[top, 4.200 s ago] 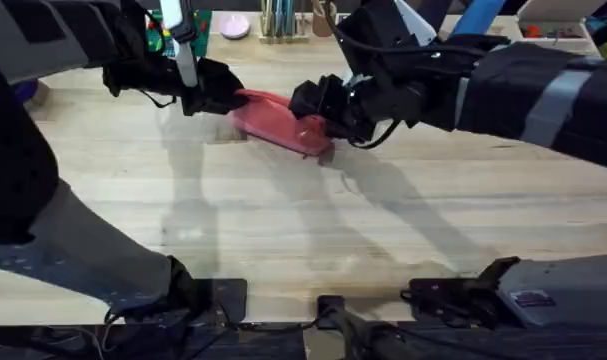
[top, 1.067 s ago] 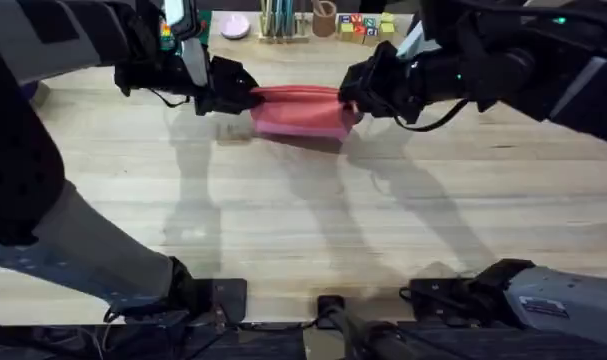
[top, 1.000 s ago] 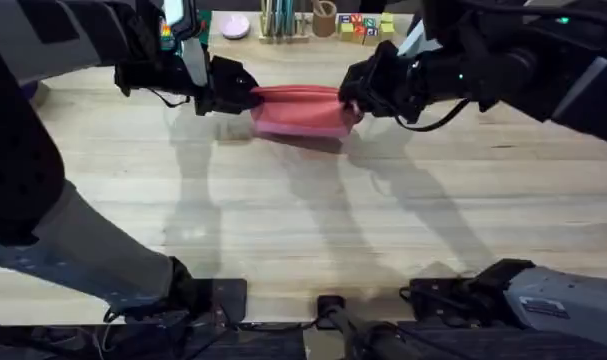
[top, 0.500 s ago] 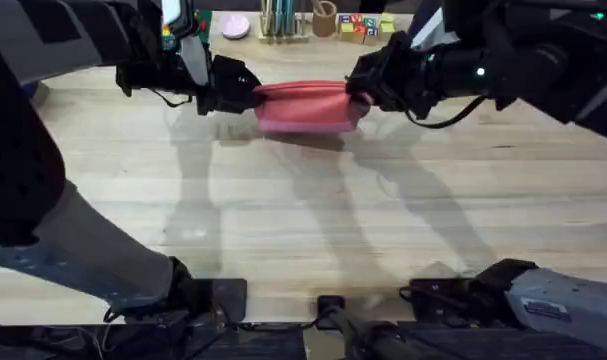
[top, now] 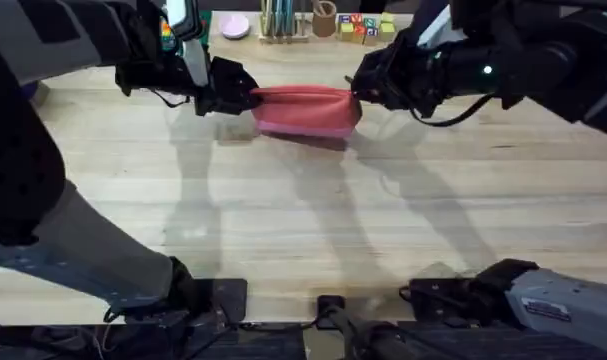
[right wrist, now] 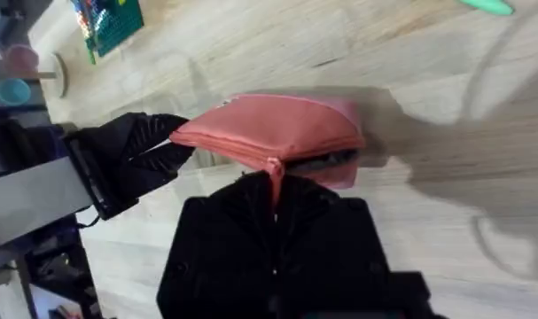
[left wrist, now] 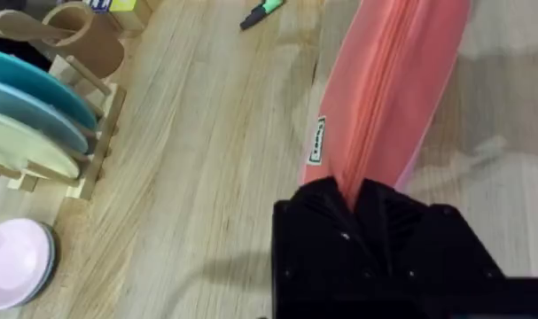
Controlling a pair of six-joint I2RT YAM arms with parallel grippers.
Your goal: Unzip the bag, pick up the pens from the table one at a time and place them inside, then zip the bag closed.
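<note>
The coral-pink bag (top: 305, 108) is held stretched lengthwise above the wooden table (top: 313, 220) between both arms. My left gripper (top: 239, 96) is shut on the bag's left end; in the left wrist view the bag (left wrist: 388, 84) runs away from that gripper (left wrist: 353, 190), its zipper seam facing up. My right gripper (top: 361, 92) is shut on the small pull tab at the bag's right end (right wrist: 273, 170). In the right wrist view a dark slit shows in the bag (right wrist: 269, 128) beside the tab. A green pen (left wrist: 261, 11) with a dark tip lies beyond the bag. The same green pen (right wrist: 486, 5) pokes in at the right wrist view's edge.
Along the back edge stand a wooden rack with plates, a wooden cup (top: 325, 18), coloured blocks (top: 363, 25) and a pink disc (top: 234, 25). A green studded board (right wrist: 105, 22) sits behind the left arm. Bare planks reach from the bag toward the arm bases.
The right gripper has drawn the bag's right end rightward and slightly farther back. The bag now hangs straighter and tauter. The left gripper has kept its hold in place.
</note>
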